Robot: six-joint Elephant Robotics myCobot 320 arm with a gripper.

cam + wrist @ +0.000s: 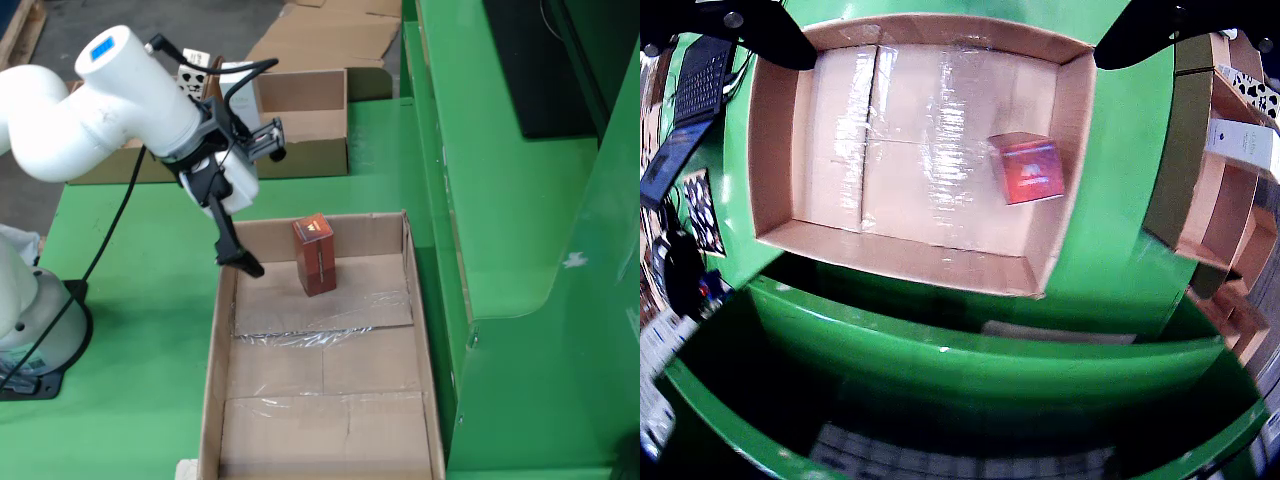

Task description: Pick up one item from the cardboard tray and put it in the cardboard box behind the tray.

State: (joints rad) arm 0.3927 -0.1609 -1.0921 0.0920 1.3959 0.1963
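Note:
A small red box (1032, 170) stands upright in the cardboard tray (900, 256), towards the tray's right side in the wrist view. In the fixed view this red box (315, 255) is at the far end of the tray (212, 370). My gripper (262, 205) hangs above the tray's far left corner, left of the red box and apart from it. It is open, with nothing between its black fingers (240, 255). In the wrist view the gripper (955, 40) shows only as two dark fingers at the top corners. An open cardboard box (300, 120) stands behind the tray.
The tray floor is taped with shiny plastic. The cardboard box (1225, 200) with white packets is at the right edge of the wrist view. A keyboard (700, 75) lies at top left there. A green machine frame (520, 250) borders the tray's right side; the arm's base (30, 320) stands left.

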